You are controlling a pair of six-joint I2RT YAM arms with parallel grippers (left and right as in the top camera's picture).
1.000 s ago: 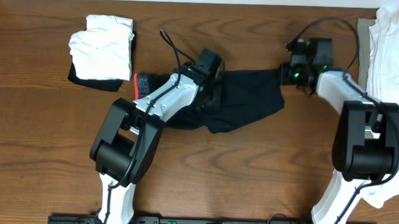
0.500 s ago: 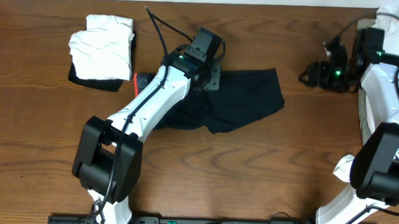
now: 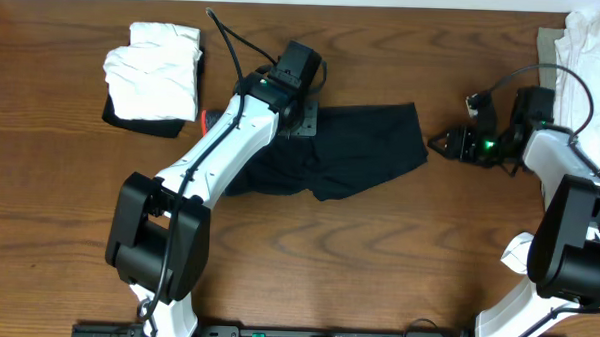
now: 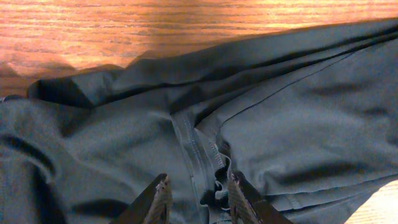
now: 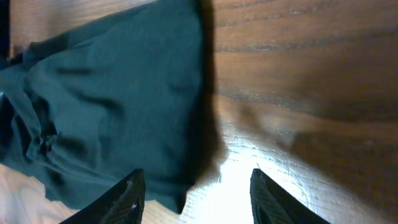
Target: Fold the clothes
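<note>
The black leggings lie folded into a flat bundle at the table's middle, and a bit of their red-edged waistband peeks out at the left. My left gripper hovers over the bundle's upper left part. In the left wrist view its fingers stand apart over a stitched seam of the dark fabric, gripping nothing. My right gripper sits just right of the leggings, open. In the right wrist view it straddles bare wood beside the cloth's edge.
A folded white garment on a black one rests at the back left. A heap of white and beige clothes fills the back right corner. Brown wooden table stretches in front of the leggings.
Both grippers have opened and let go of the leggings. The left one lifted slightly toward the back. The right one swung off to the right, then came back near the cloth's right edge.
</note>
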